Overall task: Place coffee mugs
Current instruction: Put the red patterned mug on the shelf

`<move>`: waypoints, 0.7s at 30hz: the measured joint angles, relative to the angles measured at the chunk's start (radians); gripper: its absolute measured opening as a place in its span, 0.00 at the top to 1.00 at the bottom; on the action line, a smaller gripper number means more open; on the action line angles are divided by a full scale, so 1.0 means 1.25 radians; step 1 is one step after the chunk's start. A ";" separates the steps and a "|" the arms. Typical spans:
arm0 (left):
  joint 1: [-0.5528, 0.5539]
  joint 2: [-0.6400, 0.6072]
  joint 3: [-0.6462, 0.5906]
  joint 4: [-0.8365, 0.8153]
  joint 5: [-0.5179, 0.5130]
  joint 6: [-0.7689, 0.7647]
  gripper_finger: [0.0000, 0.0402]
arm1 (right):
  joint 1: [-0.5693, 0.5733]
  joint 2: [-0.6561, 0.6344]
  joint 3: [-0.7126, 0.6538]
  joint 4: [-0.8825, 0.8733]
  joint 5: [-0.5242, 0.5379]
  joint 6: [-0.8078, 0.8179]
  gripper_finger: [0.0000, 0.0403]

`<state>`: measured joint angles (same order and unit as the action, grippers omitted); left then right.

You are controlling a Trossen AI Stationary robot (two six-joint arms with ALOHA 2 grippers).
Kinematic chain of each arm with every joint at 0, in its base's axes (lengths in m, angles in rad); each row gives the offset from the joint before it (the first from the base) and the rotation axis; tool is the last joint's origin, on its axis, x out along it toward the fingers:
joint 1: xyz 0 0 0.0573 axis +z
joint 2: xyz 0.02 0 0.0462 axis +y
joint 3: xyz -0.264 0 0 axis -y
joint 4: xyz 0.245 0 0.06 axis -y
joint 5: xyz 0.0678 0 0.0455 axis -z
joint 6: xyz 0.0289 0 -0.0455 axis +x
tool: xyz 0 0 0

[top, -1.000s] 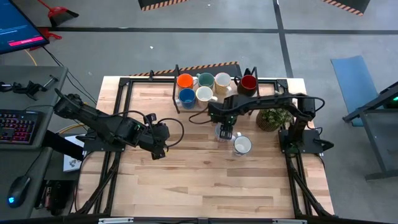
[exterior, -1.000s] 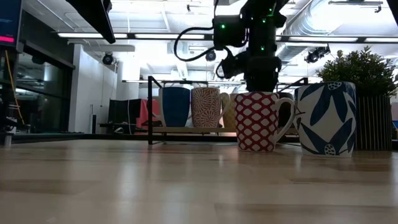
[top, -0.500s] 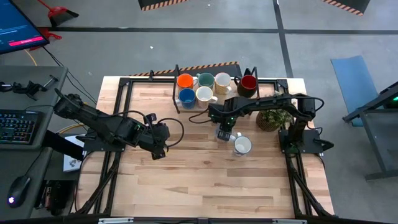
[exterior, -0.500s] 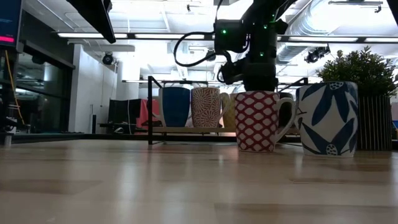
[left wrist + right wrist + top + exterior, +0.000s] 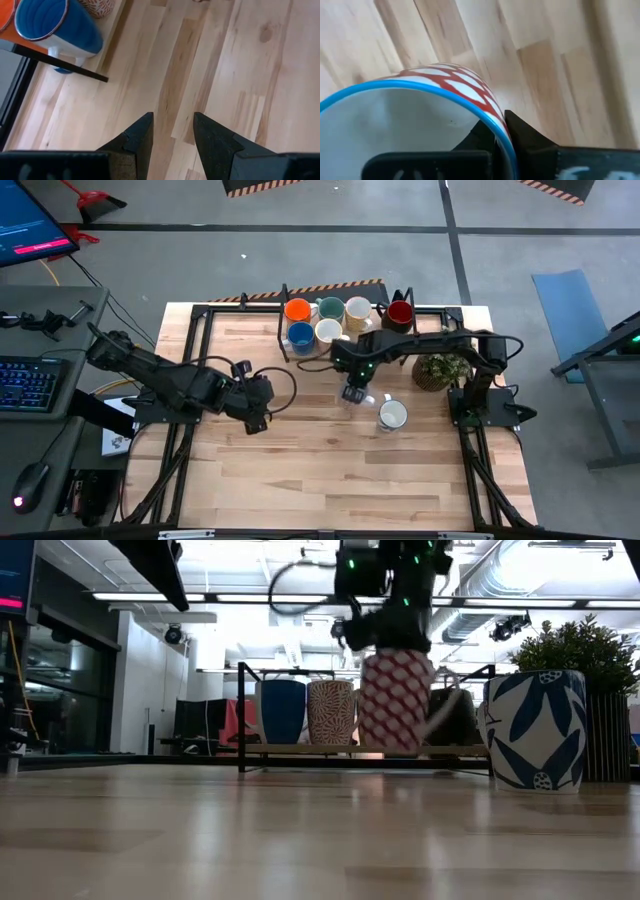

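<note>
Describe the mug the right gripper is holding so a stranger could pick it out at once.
Start at the black mug rack along the table's far edge. Just in front of it, the right gripper holds a mug by its rim, clear of the wood. It is the red-and-white lattice mug; the blue-leaf mug beside it stands on the table.

Glossy glazed ceramic mugs [image 5: 397, 700] stand out against the smooth light wooden table [image 5: 300, 450] and matt black metal rack [image 5: 283, 330].

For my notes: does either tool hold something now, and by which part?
The right tool holds the red-patterned mug by its rim, lifted off the table. The left tool holds nothing.
</note>
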<state>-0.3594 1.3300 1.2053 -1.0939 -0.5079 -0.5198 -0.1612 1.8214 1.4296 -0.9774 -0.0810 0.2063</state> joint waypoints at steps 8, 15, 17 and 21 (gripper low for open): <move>0.011 0.000 0.000 0.000 0.000 -0.007 0.68 | -0.018 0.000 0.231 -0.209 0.034 0.197 1.00; 0.011 0.000 0.000 0.001 0.000 -0.008 0.68 | -0.091 -0.002 0.284 -0.323 0.142 0.268 1.00; 0.011 0.000 0.000 0.000 0.000 -0.008 0.68 | -0.108 -0.001 0.284 -0.334 0.150 0.261 1.00; 0.011 0.000 0.000 0.001 0.000 -0.008 0.68 | -0.137 -0.001 0.284 -0.323 0.193 0.239 1.00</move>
<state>-0.3462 1.3300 1.2057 -1.0931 -0.5079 -0.5301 -0.3320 1.8202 1.7851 -1.3815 0.1607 0.5046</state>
